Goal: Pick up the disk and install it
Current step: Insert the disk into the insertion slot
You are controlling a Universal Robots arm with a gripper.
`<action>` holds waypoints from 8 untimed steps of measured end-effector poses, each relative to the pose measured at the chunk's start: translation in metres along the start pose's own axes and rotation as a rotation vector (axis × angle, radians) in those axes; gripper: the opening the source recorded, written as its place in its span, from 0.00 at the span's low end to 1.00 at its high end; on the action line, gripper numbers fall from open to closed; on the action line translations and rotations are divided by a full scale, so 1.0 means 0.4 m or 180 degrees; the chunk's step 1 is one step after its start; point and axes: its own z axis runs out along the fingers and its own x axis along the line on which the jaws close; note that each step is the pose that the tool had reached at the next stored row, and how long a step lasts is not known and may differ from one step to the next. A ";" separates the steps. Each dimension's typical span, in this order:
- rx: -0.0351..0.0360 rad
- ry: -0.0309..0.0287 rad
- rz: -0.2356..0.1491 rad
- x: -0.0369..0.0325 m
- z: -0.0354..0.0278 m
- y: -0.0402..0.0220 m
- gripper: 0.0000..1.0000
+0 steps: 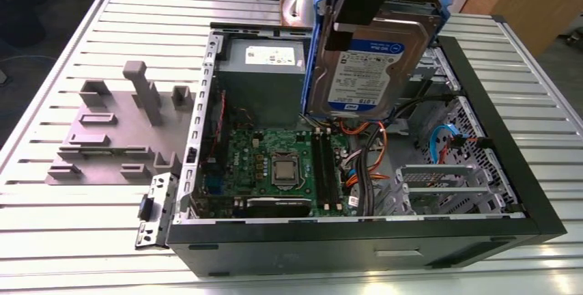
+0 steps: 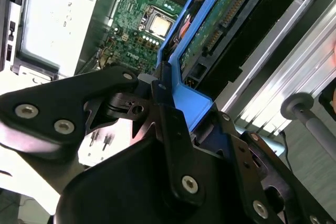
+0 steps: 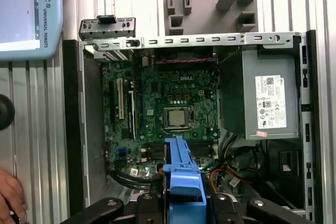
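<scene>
The disk (image 1: 372, 69) hangs nearly upright over the open computer case (image 1: 364, 240), its white-and-blue label facing the exterior view and blue rails along its sides. My gripper (image 1: 364, 15) is shut on its upper end, from above. In the second wrist view the black fingers (image 2: 157, 90) clamp the blue rail (image 2: 191, 100), and the disk's green circuit side (image 2: 215, 30) runs away from them. In the first wrist view the blue rail (image 3: 181, 174) sticks out from my gripper (image 3: 181, 205) above the motherboard (image 3: 168, 103).
The grey power-supply box (image 1: 264, 69) sits in the case beside the disk. Orange and blue cables (image 1: 364, 138) and a metal cage (image 1: 437, 179) lie below it. A grey plastic fixture (image 1: 119, 131) stands on the slatted table. A hand (image 3: 10, 195) and a pendant (image 3: 29, 14) are beside the case.
</scene>
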 end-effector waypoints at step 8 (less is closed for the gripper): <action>0.0000 0.0000 -0.0020 0.021 0.003 -0.007 0.37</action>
